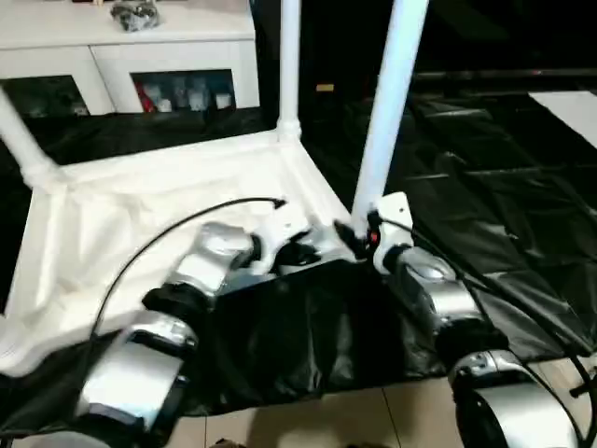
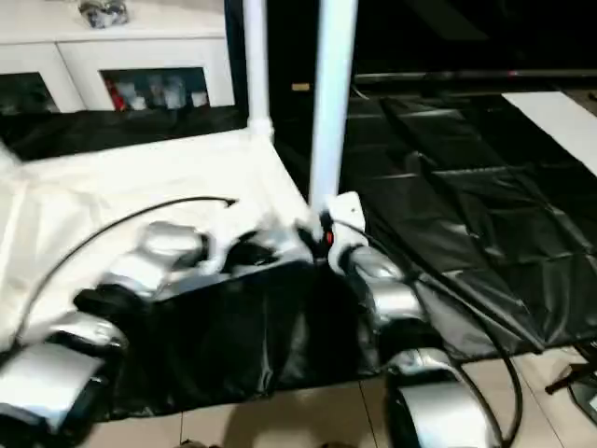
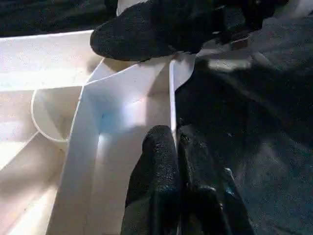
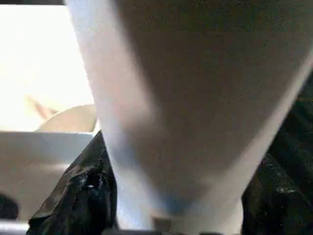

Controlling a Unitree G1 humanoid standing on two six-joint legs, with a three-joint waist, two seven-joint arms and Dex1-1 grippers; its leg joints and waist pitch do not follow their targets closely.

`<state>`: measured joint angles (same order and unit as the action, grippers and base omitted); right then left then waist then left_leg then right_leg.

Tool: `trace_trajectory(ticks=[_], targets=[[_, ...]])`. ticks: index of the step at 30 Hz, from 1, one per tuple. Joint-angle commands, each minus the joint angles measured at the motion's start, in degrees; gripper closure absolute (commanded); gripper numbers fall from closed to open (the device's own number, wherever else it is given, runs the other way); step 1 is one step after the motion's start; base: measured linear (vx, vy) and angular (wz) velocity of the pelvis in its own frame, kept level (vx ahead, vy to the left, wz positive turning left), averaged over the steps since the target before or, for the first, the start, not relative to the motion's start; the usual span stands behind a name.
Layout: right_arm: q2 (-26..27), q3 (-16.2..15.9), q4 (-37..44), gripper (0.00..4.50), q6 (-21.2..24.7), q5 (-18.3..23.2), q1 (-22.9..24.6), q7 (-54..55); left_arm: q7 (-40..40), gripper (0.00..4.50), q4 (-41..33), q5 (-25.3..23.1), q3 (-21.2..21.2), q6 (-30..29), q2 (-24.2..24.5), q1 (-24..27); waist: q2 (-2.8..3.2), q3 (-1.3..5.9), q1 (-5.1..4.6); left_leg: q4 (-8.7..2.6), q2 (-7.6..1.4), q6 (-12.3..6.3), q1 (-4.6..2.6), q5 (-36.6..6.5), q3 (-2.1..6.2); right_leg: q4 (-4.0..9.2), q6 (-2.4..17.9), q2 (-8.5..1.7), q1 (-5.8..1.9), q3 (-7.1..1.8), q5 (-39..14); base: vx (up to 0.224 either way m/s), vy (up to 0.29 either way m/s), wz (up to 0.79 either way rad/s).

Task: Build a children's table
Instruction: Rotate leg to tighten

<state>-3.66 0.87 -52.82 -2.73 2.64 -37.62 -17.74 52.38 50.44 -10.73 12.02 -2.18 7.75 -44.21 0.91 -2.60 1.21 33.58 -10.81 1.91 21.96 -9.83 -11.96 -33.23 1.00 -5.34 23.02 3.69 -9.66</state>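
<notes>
Two legs already stood in the upturned tabletop's (image 1: 140, 215) far sockets; a third stood at the near left corner; a fourth leg (image 1: 387, 103) leaned at the near right corner, clamped at its base by the right gripper (image 1: 362, 235). Left gripper (image 3: 177, 147), fingers pressed together, was braced on the rim by that corner. Tabletop lay on black sheeting (image 1: 485, 205). Risk: the tilted leg could jam or skid off the socket if pushed before being straightened.

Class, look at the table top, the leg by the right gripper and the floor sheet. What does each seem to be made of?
Table top: probably moulded white plastic, smooth, with a thin raised rim.
Leg: likely plastic tube, white, with a soft sheen along its length.
Floor sheet: thin black plastic film, glossy and creased.
</notes>
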Motion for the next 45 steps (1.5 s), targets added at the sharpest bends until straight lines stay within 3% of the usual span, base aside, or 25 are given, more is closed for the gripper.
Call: trace_trajectory(ticks=[1, 4, 9, 14, 19, 23, 24, 28, 36, 39, 40, 45], targets=[[4.11, -3.72, -3.04, 1.82, 1.21, -2.71, 0.44, -1.15, 0.71, 4.50, -3.35, 0.86, 3.17, 0.61, -5.44, -0.25, -0.36, 3.52, -0.14, -4.39, -2.54, -1.43, -1.31, -16.48, 1.48, 4.02, 11.76, -3.35, -1.90, -2.27, -15.65, 0.000, 0.000, 0.00], [4.19, -2.84, -3.71, 1.13, 0.65, -1.66, -0.17, -2.44, 0.73, 4.50, -3.70, 0.69, 3.37, 0.98, -5.04, 0.09, -0.41, 3.54, -0.06, -4.30, -2.55, -2.36, -1.24, -15.53, 1.44, 3.93, 11.96, -3.36, -2.03, -2.22, -14.81, 0.000, 0.000, 0.00], [1.33, -3.31, -2.08, 0.79, -1.14, 0.17, 0.00, -10.79, 4.17, 4.50, -3.48, 1.26, 3.28, 4.92, -1.67, 0.34, -0.39, 3.65, 0.04, -4.21, -2.58, -3.08, -1.18, -14.95, 1.41, 3.72, 12.25, -3.32, -2.23, -2.18, -13.26, 0.000, 0.000, 0.00], [-3.53, -5.83, 3.42, 0.79, -2.00, 2.09, 2.93, -26.85, 10.51, 4.50, -3.58, 1.86, 3.58, 8.33, 1.90, 0.87, -0.42, 3.78, 0.88, -3.85, -2.81, -5.35, -0.95, -11.43, 1.09, 2.98, 13.88, -3.16, -2.62, -1.97, -7.59, 0.000, 0.000, 0.00], [-7.94, -8.81, 9.15, 0.79, -0.50, 4.46, 6.05, -41.96, 16.24, 4.50, -2.49, 3.08, 3.50, 10.10, 3.71, 0.33, -0.32, 3.71, 1.72, -3.83, -3.06, -5.78, -1.12, -12.28, 1.01, 2.99, 14.42, -3.23, -2.66, -1.92, -8.35, 0.000, 0.000, 0.00], [-10.84, -11.72, 12.82, 0.79, 1.59, 5.49, 7.78, -51.54, 21.10, 4.50, -1.45, 4.64, 3.15, 10.32, 4.31, -0.26, -0.43, 3.43, 2.17, -4.09, -3.05, -4.25, -1.39, -14.79, 1.07, 3.47, 13.73, -3.20, -2.42, -1.90, -12.94, 0.000, 0.000, 0.00], [-11.79, -12.81, 14.07, 0.79, 2.86, 5.78, 8.24, -54.40, 22.63, 4.50, -1.17, 5.09, 3.08, 10.37, 4.43, -0.45, -0.20, 3.44, 2.30, -4.19, -3.15, -3.71, -1.64, -15.73, 1.09, 3.62, 13.53, -3.27, -2.25, -1.98, -13.93, 0.000, 0.000, 0.00], [-13.85, -15.56, 16.20, 0.79, 5.93, 5.42, 8.79, -60.82, 25.47, 4.50, 0.16, 5.63, 3.50, 11.72, 4.81, -1.02, -0.41, 3.44, 2.50, -4.23, -3.12, -3.29, -1.58, -16.27, 1.12, 3.62, 13.40, -3.35, -2.25, -2.05, -14.51, 0.000, 0.000, 0.00], [-14.43, -17.52, 18.40, 1.48, 8.08, 5.22, 8.81, -65.23, 28.42, 4.50, 2.74, 5.07, 3.75, 13.56, 5.56, -2.14, -0.51, 3.48, 3.17, -4.26, -3.18, -3.13, -1.52, -14.97, 1.21, 3.56, 13.04, -3.63, -2.29, -2.08, -15.01, 0.000, 0.000, 0.00], [-14.52, -17.85, 19.24, 1.52, 8.52, 5.37, 9.07, -65.43, 28.38, 4.50, 3.25, 4.73, 3.62, 13.97, 5.96, -2.35, -0.52, 3.49, 3.45, -4.26, -3.21, -2.76, -1.66, -14.93, 1.20, 3.57, 13.00, -3.67, -2.21, -2.09, -15.29, 0.000, 0.000, 0.00], [-14.51, -17.86, 19.30, 1.71, 8.55, 5.39, 9.10, -65.40, 28.30, 4.50, 3.27, 4.70, 3.61, 14.01, 5.99, -2.36, -0.50, 3.46, 3.48, -4.31, -3.23, -2.62, -1.66, -15.13, 1.23, 3.60, 12.85, -3.67, -2.18, -2.08, -15.65, 0.000, 0.000, 0.00], [-13.34, -15.79, 20.64, 1.78, 10.07, 5.93, 10.20, -61.26, 27.03, 4.50, 4.09, 4.93, 2.86, 14.22, 5.94, -2.43, -0.71, 3.48, 3.57, -4.29, -3.20, -2.41, -1.66, -14.95, 1.22, 3.62, 12.40, -3.71, -2.20, -2.10, -16.13, 0.000, 0.000, 0.00]])
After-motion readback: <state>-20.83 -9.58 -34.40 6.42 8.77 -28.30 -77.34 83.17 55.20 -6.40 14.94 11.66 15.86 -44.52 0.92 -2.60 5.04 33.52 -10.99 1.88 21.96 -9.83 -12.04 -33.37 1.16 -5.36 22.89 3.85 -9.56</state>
